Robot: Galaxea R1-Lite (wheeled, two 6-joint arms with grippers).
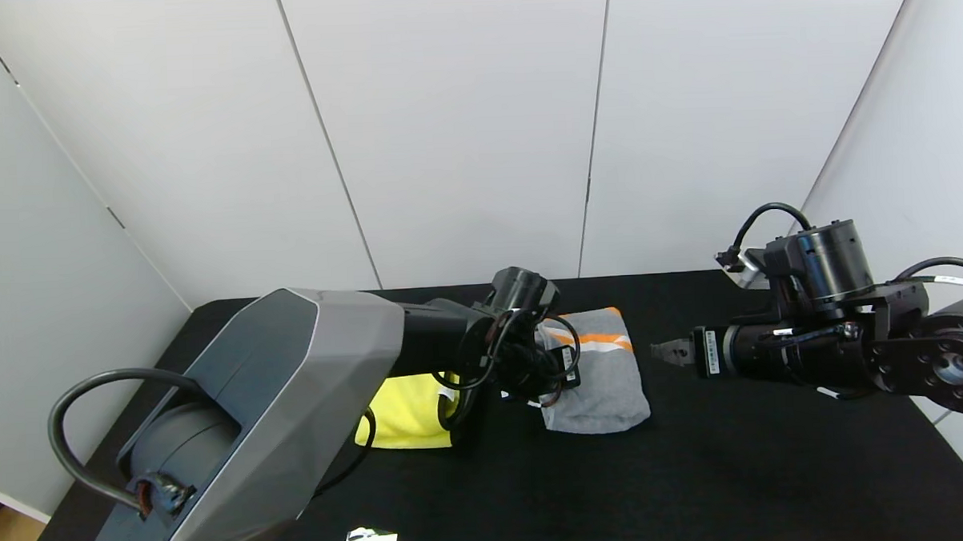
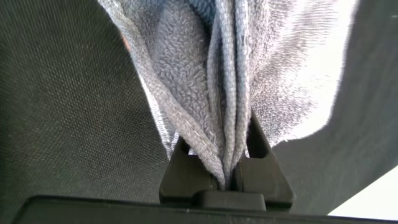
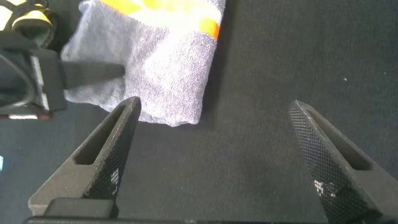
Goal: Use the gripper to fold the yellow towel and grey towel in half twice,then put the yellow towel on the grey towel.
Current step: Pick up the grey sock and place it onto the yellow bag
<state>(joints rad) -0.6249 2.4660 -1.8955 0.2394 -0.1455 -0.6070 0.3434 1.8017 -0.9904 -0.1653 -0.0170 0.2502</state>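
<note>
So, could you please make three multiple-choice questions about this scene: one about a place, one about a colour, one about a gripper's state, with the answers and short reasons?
1. Where does the yellow towel lie in relation to the grey towel?
A. On top of it
B. On the robot's left of it, on the black table
C. Under it

2. What colour is the band on the grey towel?
A. Orange and white
B. Blue
C. Green

3. What is the state of the left gripper?
A. Wide open
B. Shut on the grey towel
C. Shut on nothing

Answers:
1 B, the head view shows the yellow towel apart and to the left.
2 A, the band shows near the towel's far end.
3 B, the left wrist view shows grey folds pinched between the fingers, while the right gripper hovers open.
</note>
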